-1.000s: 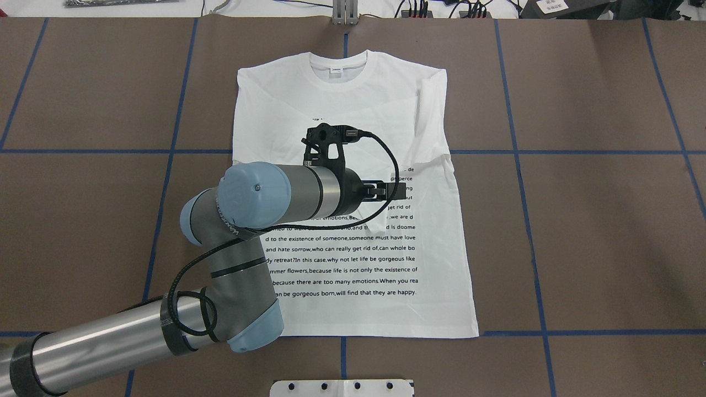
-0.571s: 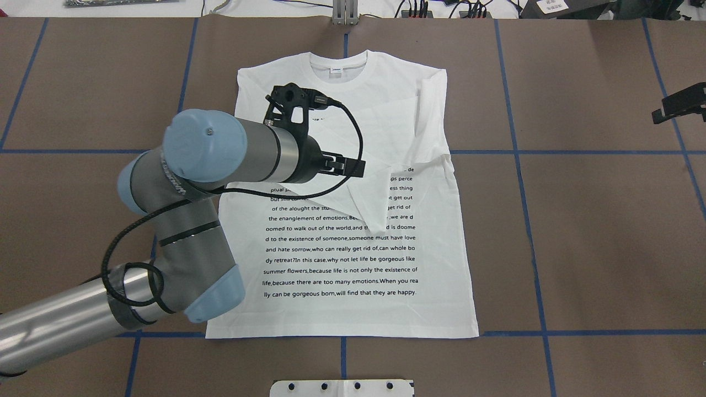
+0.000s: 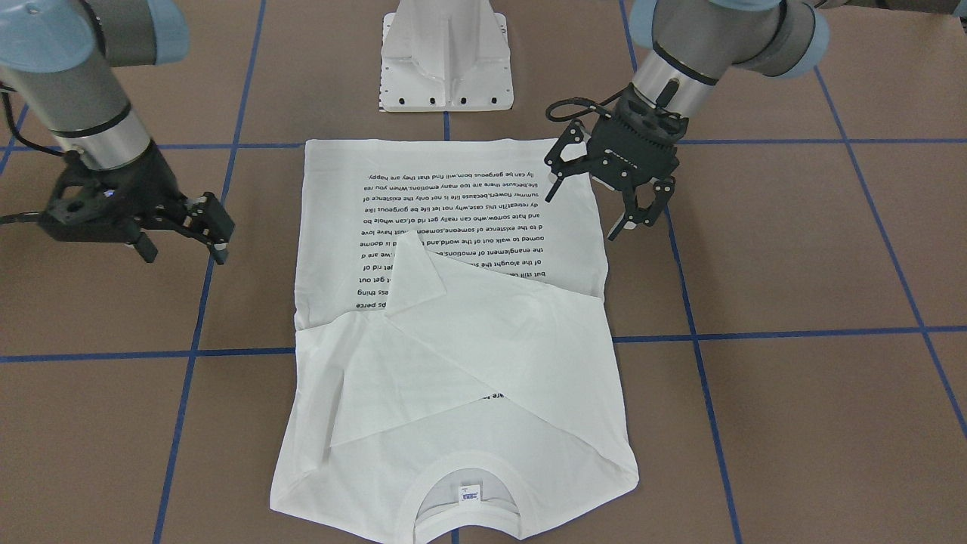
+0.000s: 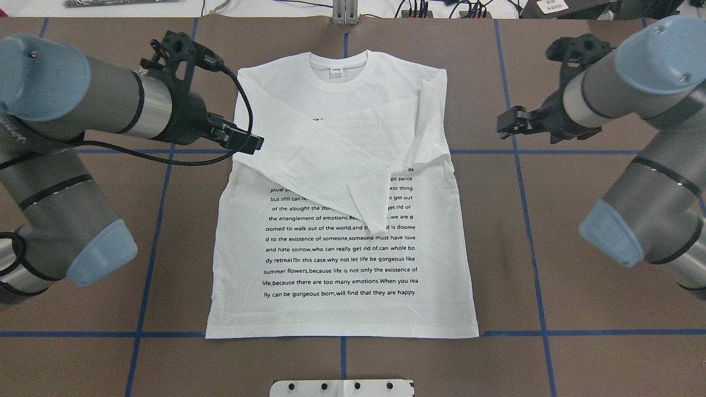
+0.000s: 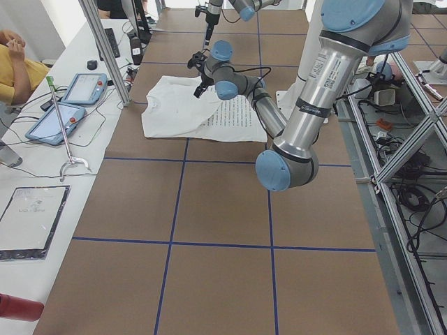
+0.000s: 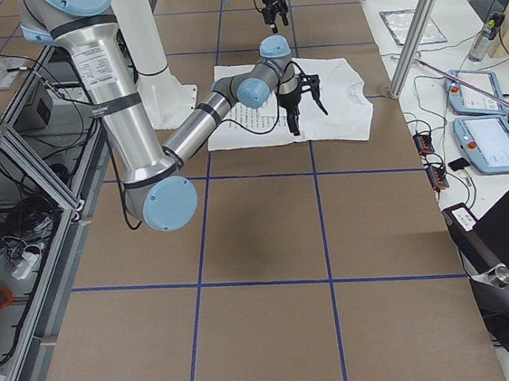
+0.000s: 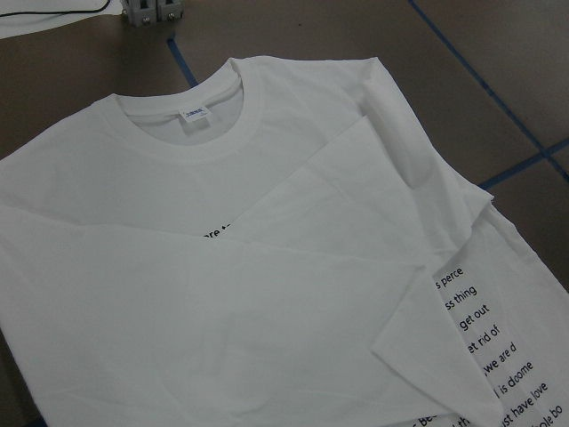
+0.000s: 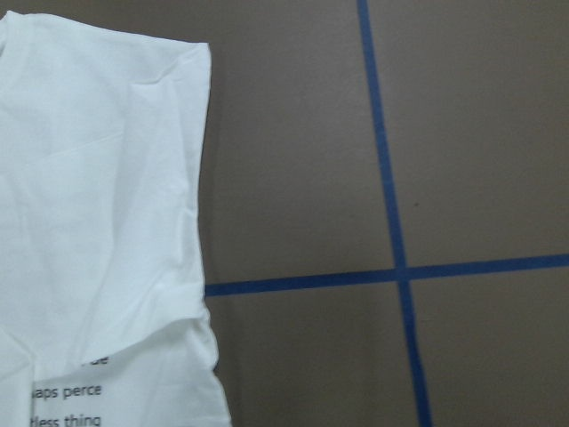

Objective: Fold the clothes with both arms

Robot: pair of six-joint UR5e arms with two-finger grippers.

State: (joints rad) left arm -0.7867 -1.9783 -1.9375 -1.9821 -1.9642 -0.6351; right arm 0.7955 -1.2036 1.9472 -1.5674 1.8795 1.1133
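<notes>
Overhead exterior view: spread left fingers point(image 4: 246, 143) are held over the shirt point(image 4: 342, 242) edge; spread right fingers point(image 4: 506, 122) are held apart, rightward.

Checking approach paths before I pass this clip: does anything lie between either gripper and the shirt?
Nothing visible does. The left gripper hangs right at the edge of the T-shirt, and between the right gripper and the T-shirt's other edge there is only bare brown table.

One white T-shirt point(image 4: 342, 311), two grey robot arms point(image 4: 105, 105) point(image 4: 634, 82), one white pedestal base point(image 3: 446, 60), two teach pendants point(image 5: 85, 87) point(image 5: 54, 122).
</notes>
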